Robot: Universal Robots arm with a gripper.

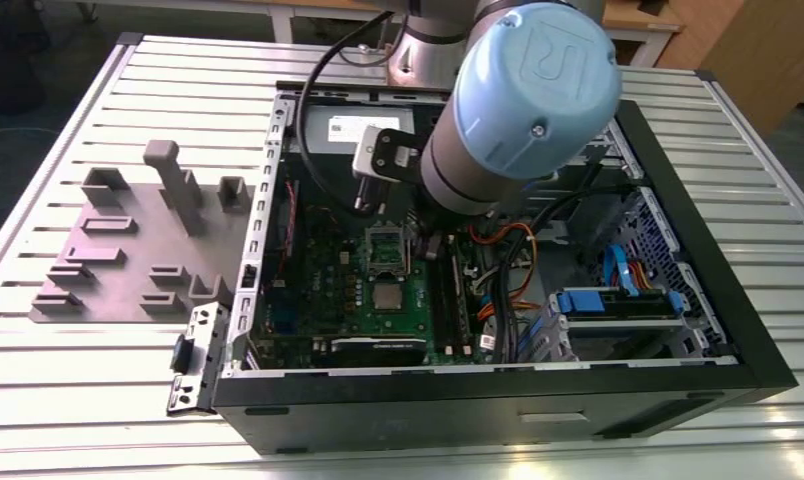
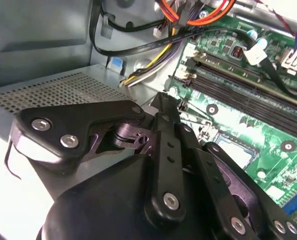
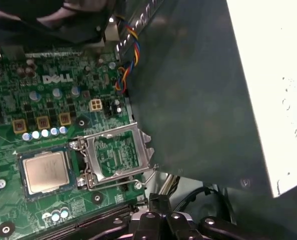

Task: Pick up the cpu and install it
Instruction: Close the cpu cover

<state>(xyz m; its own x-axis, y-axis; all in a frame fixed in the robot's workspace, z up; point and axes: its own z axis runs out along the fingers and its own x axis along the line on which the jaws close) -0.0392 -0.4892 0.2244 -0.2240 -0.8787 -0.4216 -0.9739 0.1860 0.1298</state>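
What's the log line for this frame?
chip: flat in socket | socket frame: flipped open beside chip | claw: over the board, apart from chip

One cpu [image 3: 46,171], one case [image 1: 509,395], one arm [image 1: 536,90].

I work over a table [image 1: 95,400] of pale ribbed metal slats that run from the exterior view's left to its right; bare slats show along the near edge and on both sides. Two things lie directly on it: an open black computer case [image 1: 509,415], open face up, takes the middle and the exterior view's right; beside it on the exterior view's left lies a flat grey fixture plate [image 1: 115,265] with upright blocks rising from it, close to the case wall; whether they touch I cannot tell.
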